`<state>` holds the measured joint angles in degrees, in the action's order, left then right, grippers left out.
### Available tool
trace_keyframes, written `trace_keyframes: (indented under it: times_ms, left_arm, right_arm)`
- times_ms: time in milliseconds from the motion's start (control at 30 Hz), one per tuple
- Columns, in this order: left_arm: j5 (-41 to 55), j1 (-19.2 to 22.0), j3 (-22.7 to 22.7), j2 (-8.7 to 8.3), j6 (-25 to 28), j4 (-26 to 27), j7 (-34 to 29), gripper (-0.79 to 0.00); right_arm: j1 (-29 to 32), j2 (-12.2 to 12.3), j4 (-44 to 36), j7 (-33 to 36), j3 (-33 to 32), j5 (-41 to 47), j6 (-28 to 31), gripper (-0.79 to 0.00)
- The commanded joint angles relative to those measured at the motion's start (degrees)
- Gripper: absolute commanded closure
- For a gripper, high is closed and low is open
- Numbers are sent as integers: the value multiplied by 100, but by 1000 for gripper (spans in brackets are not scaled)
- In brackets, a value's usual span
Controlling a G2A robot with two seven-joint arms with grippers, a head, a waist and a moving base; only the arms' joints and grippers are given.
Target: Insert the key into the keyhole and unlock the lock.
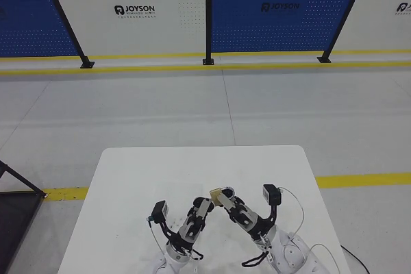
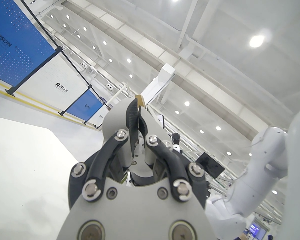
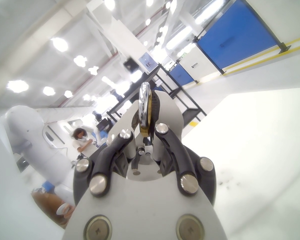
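My left gripper (image 2: 138,112) is shut on a small brass key (image 2: 140,99), whose tip pokes out past the black pads. My right gripper (image 3: 148,116) is shut on a padlock (image 3: 145,128) with a brass body; its chrome shackle (image 3: 144,98) sticks out beyond the fingers. In the top view both grippers are held up above the front part of the white table (image 1: 192,171), tips close together. The left gripper (image 1: 204,205) sits just left of the brass padlock (image 1: 218,198), held by the right gripper (image 1: 227,204). Whether the key touches the lock I cannot tell.
The table's far half is bare white surface. A black frame (image 1: 7,181) stands off the table's left side. Blue and white fence panels (image 1: 274,24) line the far floor.
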<state>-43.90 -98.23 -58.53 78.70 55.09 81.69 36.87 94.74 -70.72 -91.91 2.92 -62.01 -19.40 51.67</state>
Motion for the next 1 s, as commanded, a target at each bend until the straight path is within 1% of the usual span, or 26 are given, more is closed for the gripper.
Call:
trace_keyframes:
  times_ms: [0, 200, 500, 533, 567, 600, 633, 667, 733, 833, 867, 933, 967]
  left_arm:
    - [-35, -4, 0, 3, -4, -4, 16, 0]
    - [-245, 1, -30, 7, -67, -11, 65, 0]
    - [-650, -11, -52, 20, -166, -56, 373, 0]
    - [-660, -11, -43, 24, -172, -63, 404, -274]
    - [-667, -6, -35, 27, -171, -73, 423, -406]
    - [-670, -1, -31, 29, -172, -81, 445, -588]
    - [-674, 1, -25, 31, -175, -92, 458, -690]
    - [-677, 6, -21, 33, -177, -98, 466, -733]
    - [-683, 10, -23, 33, -171, -109, 479, -717]
    - [-689, 6, -40, 27, -135, -125, 492, -674]
    - [-690, 2, -53, 23, -117, -136, 496, -610]
    - [-699, -9, -82, 14, -72, -152, 501, -576]
    - [-692, -17, -95, 8, -27, -164, 493, -536]
  right_arm:
    - [0, 2, -15, 22, 8, -40, -23, 0]
    - [2, 6, -42, 23, 23, -129, -77, 0]
    - [1, 20, -39, 20, 12, -89, -83, 0]
    - [1, 21, -41, 23, 12, -85, -85, 0]
    - [1, 23, -41, 23, 10, -77, -86, 0]
    - [1, 24, -42, 21, 8, -69, -87, 0]
    - [0, 26, -41, 23, 6, -66, -86, 0]
    - [0, 28, -42, 26, 5, -59, -82, 0]
    - [2, 32, -39, 31, -2, -33, -71, 0]
    - [7, 42, -42, 39, -27, -4, -50, 0]
    - [10, 45, -40, 38, -39, 10, -41, 0]
    - [18, 53, -40, 46, -61, 37, -28, 0]
    - [19, 57, -42, 55, -71, 47, -19, 0]
